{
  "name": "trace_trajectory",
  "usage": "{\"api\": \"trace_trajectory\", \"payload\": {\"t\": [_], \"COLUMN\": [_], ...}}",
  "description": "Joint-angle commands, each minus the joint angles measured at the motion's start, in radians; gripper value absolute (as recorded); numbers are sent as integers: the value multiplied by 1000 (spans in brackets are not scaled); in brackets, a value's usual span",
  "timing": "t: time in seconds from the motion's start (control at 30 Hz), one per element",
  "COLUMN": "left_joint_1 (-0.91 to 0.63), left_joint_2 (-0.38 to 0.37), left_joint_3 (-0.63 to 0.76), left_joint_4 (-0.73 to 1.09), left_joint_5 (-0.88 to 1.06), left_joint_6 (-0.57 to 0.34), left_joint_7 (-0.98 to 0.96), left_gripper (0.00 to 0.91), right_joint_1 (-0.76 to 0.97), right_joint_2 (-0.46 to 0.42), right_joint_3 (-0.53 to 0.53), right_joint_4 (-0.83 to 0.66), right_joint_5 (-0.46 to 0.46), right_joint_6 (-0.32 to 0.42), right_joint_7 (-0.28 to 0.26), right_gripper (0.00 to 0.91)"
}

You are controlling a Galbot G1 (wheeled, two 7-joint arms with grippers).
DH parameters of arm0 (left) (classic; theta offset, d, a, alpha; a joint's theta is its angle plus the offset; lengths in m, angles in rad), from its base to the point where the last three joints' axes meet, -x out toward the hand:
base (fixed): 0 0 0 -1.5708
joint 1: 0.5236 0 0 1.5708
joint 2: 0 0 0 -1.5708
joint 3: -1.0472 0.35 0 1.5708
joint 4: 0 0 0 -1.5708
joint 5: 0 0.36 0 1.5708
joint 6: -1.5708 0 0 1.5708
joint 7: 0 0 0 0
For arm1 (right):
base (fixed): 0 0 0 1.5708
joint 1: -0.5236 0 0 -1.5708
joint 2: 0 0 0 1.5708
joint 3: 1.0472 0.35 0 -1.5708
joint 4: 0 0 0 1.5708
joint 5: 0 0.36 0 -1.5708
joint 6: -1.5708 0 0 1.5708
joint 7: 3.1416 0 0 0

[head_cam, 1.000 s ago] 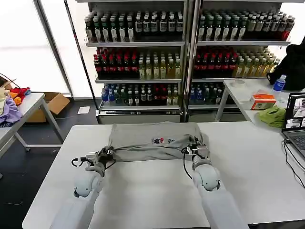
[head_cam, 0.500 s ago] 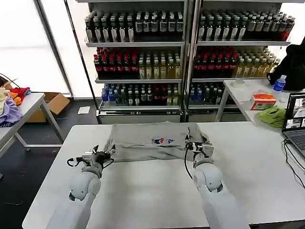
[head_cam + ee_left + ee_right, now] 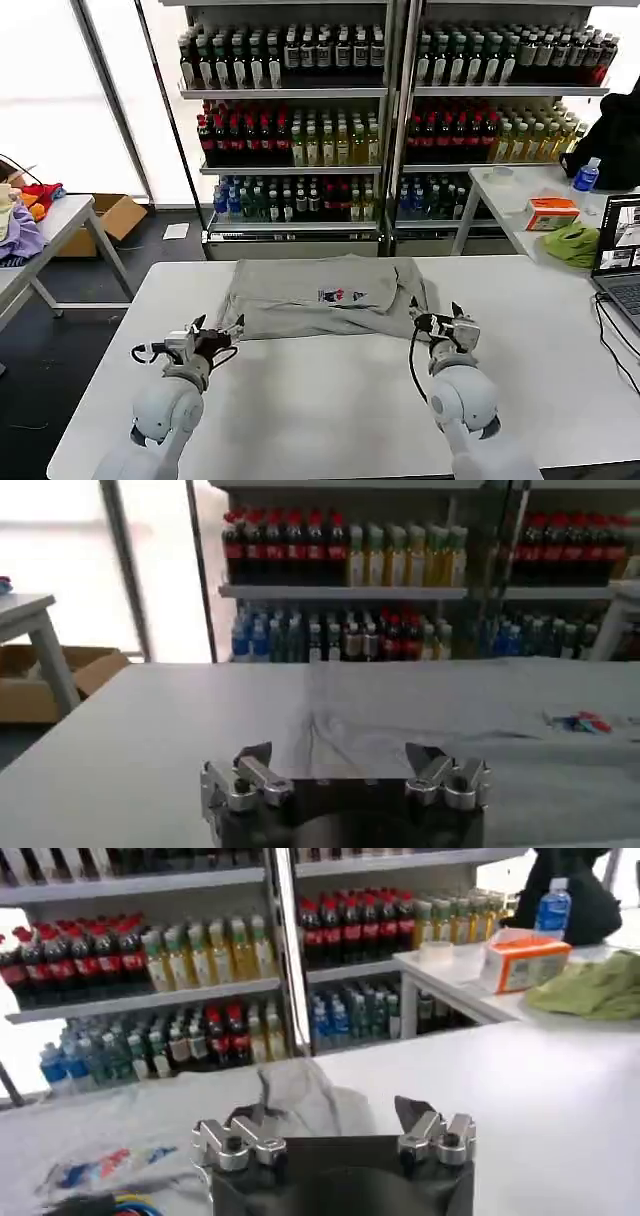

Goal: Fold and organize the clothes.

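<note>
I am looking down at a white table (image 3: 330, 400) with one grey shirt (image 3: 320, 297) lying on its far half, already folded once into a wide band. Its long axis is running left to right across the table, with a small coloured chest print (image 3: 342, 295) facing up near the middle.

My left pincer (image 3: 222, 329) is sitting at the near left corner of the shirt, its fingers spread and holding nothing. From the left wrist view the left pincer (image 3: 345, 767) is pointing toward the far side, and the shirt (image 3: 470, 720) is lying just ahead of it and stretching off to the right.

My right pincer (image 3: 446, 313) is sitting just off the near right end of the shirt, also spread and empty. In the right wrist view the right pincer (image 3: 335, 1122) has the shirt (image 3: 150, 1128) ahead and to its left, with a bunched fold of cloth rising just beyond the fingertips.

I am judging that each pincer is nearest its own end of the band, so the shirt is lying between them. The next fold would likely turn on that left-right axis, with the near edge brought up toward the far side.
</note>
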Motion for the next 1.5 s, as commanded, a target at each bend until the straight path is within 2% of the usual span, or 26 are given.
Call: {"api": "trace_trajectory", "payload": {"t": [0.03, 0.6, 0.93, 0.97, 1.03, 1.1, 1.13, 1.17, 1.2, 1.23, 1.27, 1.33, 1.5], "left_joint_1": [41, 8, -6, -7, -8, -8, -8, -7, -6, -5, -5, -4, 7], "left_joint_2": [8, -7, -5, -5, -5, -6, -7, -8, -9, -8, -7, -6, -11], "left_joint_3": [-1, -3, 7, 8, 10, 11, 11, 11, 12, 12, 13, 14, 17], "left_joint_4": [1, 72, 93, 94, 96, 99, 100, 101, 103, 104, 104, 105, 102], "left_joint_5": [7, 20, 27, 27, 28, 30, 30, 31, 32, 33, 34, 37, 53], "left_joint_6": [14, 12, 12, 12, 12, 12, 12, 12, 12, 12, 12, 12, 12], "left_joint_7": [7, 4, 6, 6, 7, 8, 8, 9, 9, 9, 9, 10, 13], "left_gripper": [907, 897, 887, 867, 665, 544, 343, 262, 141, 101, 60, 30, 20], "right_joint_1": [-41, -15, 6, 8, 8, 5, 4, 3, 3, 3, 2, -1, -20], "right_joint_2": [-18, -7, -1, 1, 4, 4, 4, 6, 8, 9, 11, 17, 28], "right_joint_3": [6, -4, -29, -31, -31, -32, -32, -32, -32, -31, -31, -28, -26], "right_joint_4": [17, -90, -157, -165, -175, -180, -182, -190, -198, -202, -205, -214, -229], "right_joint_5": [12, -19, -46, -52, -68, -68, -68, -69, -68, -68, -68, -67, -85], "right_joint_6": [-10, -9, -9, -8, -8, -8, -8, -8, -8, -8, -7, -7, 24], "right_joint_7": [23, -3, -38, -40, -44, -45, -46, -47, -49, -50, -51, -59, -52], "right_gripper": [907, 907, 907, 907, 907, 887, 756, 705, 554, 202, 0, 0, 0]}}
